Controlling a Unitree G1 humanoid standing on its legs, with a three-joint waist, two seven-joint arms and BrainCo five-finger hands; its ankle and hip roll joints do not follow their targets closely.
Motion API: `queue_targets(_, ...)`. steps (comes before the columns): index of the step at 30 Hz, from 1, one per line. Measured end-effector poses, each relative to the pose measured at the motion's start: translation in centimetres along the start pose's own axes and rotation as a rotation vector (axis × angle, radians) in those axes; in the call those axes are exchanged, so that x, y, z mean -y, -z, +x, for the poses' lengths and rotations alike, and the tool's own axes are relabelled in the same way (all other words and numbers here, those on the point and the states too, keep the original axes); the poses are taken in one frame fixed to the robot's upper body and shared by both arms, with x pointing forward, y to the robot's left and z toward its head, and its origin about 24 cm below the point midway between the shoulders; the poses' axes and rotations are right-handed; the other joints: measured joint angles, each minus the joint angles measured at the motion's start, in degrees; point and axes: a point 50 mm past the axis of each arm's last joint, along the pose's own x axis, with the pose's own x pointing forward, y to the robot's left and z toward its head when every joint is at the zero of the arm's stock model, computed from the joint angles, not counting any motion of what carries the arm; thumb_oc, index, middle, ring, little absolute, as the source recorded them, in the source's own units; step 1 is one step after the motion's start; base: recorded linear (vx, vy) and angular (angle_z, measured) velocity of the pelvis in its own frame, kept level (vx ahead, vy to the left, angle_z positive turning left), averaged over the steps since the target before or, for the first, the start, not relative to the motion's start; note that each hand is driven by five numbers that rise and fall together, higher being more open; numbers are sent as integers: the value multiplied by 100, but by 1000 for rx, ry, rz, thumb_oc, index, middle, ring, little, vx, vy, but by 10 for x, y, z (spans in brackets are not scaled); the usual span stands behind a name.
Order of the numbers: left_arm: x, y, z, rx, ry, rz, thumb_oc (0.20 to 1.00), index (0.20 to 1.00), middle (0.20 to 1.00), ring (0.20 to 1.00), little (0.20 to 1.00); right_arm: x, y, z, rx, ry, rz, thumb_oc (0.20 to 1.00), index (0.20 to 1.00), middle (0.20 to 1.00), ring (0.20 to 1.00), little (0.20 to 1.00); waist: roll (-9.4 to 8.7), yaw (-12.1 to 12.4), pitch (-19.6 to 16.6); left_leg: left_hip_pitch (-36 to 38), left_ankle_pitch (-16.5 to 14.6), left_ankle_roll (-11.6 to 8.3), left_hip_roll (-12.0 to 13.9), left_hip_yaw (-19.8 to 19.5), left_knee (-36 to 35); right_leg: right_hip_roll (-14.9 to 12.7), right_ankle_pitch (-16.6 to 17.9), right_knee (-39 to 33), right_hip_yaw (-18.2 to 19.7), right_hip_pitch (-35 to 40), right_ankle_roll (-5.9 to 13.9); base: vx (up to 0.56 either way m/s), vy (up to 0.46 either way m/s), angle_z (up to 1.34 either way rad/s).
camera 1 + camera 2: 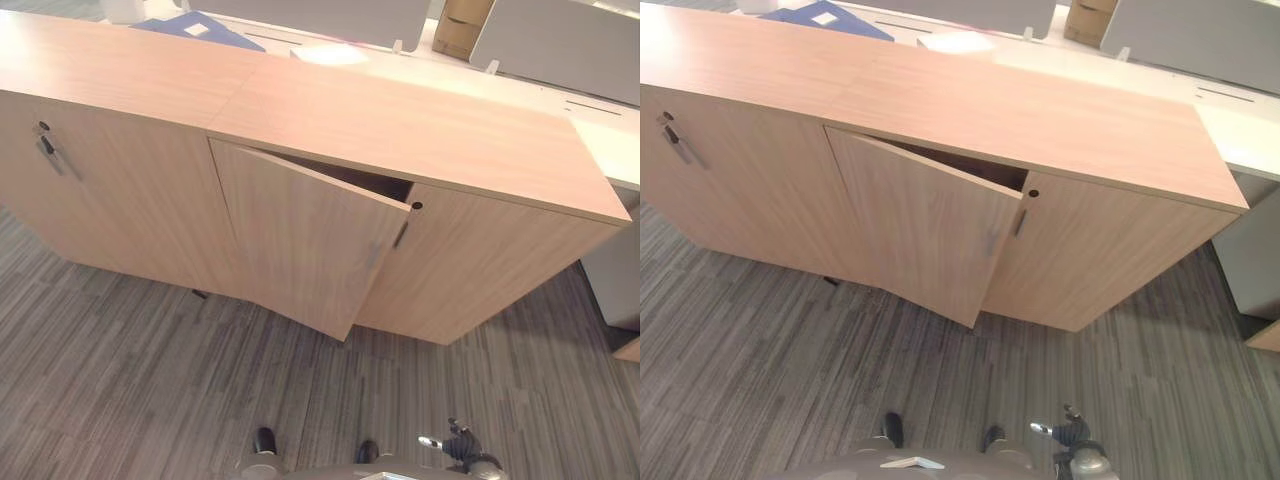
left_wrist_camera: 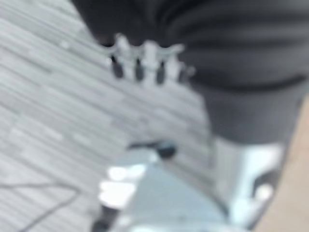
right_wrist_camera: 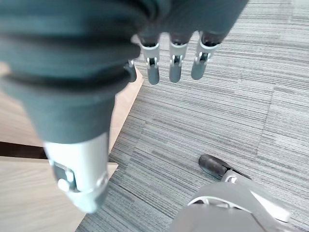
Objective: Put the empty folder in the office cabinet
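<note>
Item: blue folder, lying flat at our 11 o'clock on the desk behind the office cabinet. Cabinet door at 12 o'clock ajar. We hold nothing: left hand and right hand hang slack-fingered over grey carpet.

The cabinet runs off the left edge of both eye views, so its far end is cut off. Its half-open door leaves a narrow dark gap at the upper centre, and what lies inside cannot be told. A blue folder at the top edge is partly cropped. The right hand sits at the bottom edge, mostly in view. In the left wrist view the left hand is blurred, its finger pose unclear.
</note>
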Motion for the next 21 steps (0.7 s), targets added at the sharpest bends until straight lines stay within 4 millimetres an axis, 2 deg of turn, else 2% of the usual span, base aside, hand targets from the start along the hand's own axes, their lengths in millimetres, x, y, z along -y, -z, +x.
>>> queue_targets(3,13,-25,4,85,65,13,1000,1000,1000,1000,1000,-1,-13,3,27,-33,-32,1000,1000,1000,1000,1000,117,30,-62,37,97,-89,173,-87,-18,232,42,-354,-25,223,-39,-73,-201,11)
queue_targets(4,19,-29,6,97,87,15,1000,1000,1000,1000,1000,0,-19,5,37,-38,-34,1000,1000,1000,1000,1000,205,28,-72,59,79,-190,250,-101,-26,301,13,-357,-45,243,-63,-49,-188,-3)
queue_targets(7,35,-25,8,81,139,-2,1000,1000,1000,1000,1000,5,-16,4,10,-52,-17,1000,1000,1000,1000,1000,474,35,-294,127,97,-327,426,-93,10,462,-74,-358,-26,280,-188,-22,-108,-7)
queue_targets(8,35,-25,8,81,139,-2,1000,1000,1000,1000,1000,5,-16,4,10,-52,-17,1000,1000,1000,1000,1000,474,35,-294,127,97,-327,426,-93,10,462,-74,-358,-26,280,-188,-9,-61,-5)
queue_targets(11,53,-17,10,48,196,-23,1000,1000,1000,1000,1000,16,-2,0,-43,-59,-35,1000,1000,1000,1000,1000,745,30,-396,123,83,-398,493,-198,51,572,-117,-358,-2,279,-271,16,-26,-6)
queue_targets(12,53,-14,10,34,199,-26,1000,1000,1000,1000,1000,16,-1,0,-49,-68,-37,1000,1000,1000,1000,1000,768,43,-405,101,-11,-460,471,-279,190,562,-120,-358,64,284,-277,14,55,-30)
queue_targets(14,51,-8,9,-2,195,-32,1000,1000,1000,1000,1000,16,-2,0,-53,-89,-46,1000,1000,1000,1000,1000,771,52,-404,93,-206,-366,296,-588,374,485,-123,-358,140,296,-301,10,70,-35)
queue_targets(16,51,-9,10,-3,197,-31,1000,1000,1000,1000,1000,16,1,-1,-68,-97,-48,1000,1000,1000,1000,1000,771,1,-405,114,-215,-338,251,-588,315,448,-116,-356,136,300,-288,47,95,0)
queue_targets(17,50,-14,10,7,204,-26,1000,1000,1000,1000,1000,15,9,-3,-100,-108,-41,1000,1000,1000,1000,1000,747,-25,-399,192,-120,-238,161,-590,67,392,-101,-356,144,281,-252,90,139,12)
queue_targets(19,50,-20,11,13,204,-22,1000,1000,1000,1000,1000,13,16,-4,-138,-109,-18,1000,1000,1000,1000,1000,731,-72,-401,209,-106,-202,72,-630,-46,332,-89,-356,149,291,-213,75,86,10)
queue_targets(21,47,-24,11,21,196,-18,1000,1000,1000,1000,1000,8,17,-4,-148,-126,8,1000,1000,1000,1000,1000,651,-107,-369,220,-117,-176,5,-626,-47,268,-43,-356,158,306,-140,64,60,1)
